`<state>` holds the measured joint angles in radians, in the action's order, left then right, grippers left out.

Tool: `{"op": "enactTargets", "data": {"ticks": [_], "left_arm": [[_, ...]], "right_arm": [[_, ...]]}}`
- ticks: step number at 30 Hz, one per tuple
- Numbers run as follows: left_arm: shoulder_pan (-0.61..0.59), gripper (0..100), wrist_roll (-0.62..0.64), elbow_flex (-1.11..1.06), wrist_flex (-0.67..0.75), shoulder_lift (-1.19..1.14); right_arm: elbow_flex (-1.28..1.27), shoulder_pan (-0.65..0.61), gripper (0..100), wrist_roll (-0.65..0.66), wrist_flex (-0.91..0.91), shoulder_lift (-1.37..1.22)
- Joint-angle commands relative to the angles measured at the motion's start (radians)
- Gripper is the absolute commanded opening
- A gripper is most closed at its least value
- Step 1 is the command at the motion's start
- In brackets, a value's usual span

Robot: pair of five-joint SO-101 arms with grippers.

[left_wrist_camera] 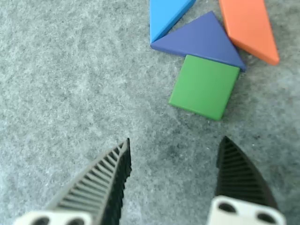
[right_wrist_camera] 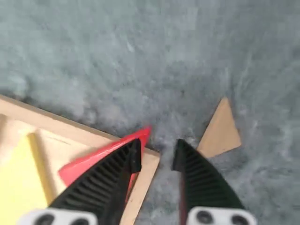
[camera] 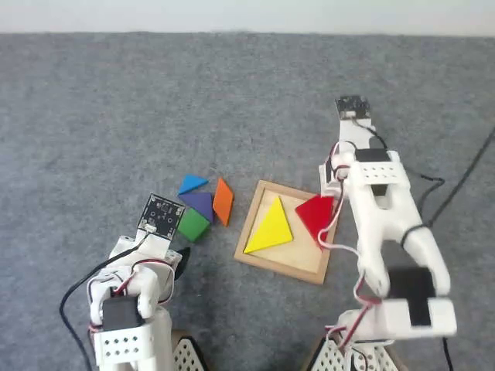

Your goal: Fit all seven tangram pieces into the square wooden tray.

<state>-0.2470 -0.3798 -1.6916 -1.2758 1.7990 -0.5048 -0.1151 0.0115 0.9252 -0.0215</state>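
Left gripper (left_wrist_camera: 176, 139) hangs over carpet near the green square (left_wrist_camera: 205, 86), jaws wide apart. Right gripper (right_wrist_camera: 157, 141), jaws slightly apart, is at the red triangle (right_wrist_camera: 101, 154), which is tilted over the tray (right_wrist_camera: 70, 129) rim.

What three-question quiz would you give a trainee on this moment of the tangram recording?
1. True or false: the yellow triangle lies inside the wooden tray.
2. Which lies nearest the left gripper? A) green square B) yellow triangle C) wooden tray
3. How many coloured pieces make up the cluster on the carpet next to that gripper?
Key: 1 true; 2 A; 3 four.
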Motion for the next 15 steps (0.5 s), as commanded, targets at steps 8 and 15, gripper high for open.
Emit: {"op": "enactTargets", "data": {"ticks": [8,15], "left_arm": [[0.003,28,0.006,0.008,-0.003,0.018],[0.003,28,0.006,0.008,-0.003,0.018]], "right_arm": [[0.190,-0.030,10.2,-0.034,0.013,-0.130],[0.192,-0.125,10.2,-0.005,0.015,-0.137]]}}
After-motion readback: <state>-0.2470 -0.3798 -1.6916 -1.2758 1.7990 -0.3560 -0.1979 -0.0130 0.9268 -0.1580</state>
